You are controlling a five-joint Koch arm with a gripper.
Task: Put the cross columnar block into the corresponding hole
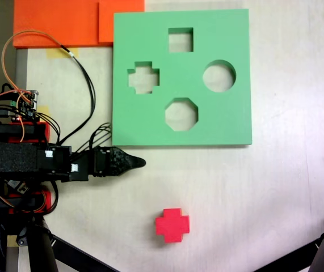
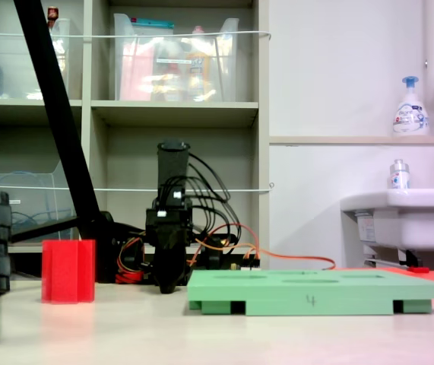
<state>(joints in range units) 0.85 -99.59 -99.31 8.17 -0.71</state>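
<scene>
The cross columnar block point(image 1: 172, 225) is standing upright on the pale, smooth desk point(image 1: 275, 192), a bright red foam piece with a plus-shaped top and ribbed sides in a fixed view point(image 2: 68, 271). It is sitting well apart from the square green foam board point(image 1: 230, 113), which is lying flat, matte and thick-edged. The corresponding hole point(image 1: 143, 77), a plus-shaped cutout, is showing on the board's left side from above, beside square, round and octagonal cutouts. The black fingers point(image 1: 134, 162) are showing just below the board's lower left corner, holding nothing; whether they are parted or pressed together I cannot tell, since they seem to overlap point(image 2: 168, 283)
</scene>
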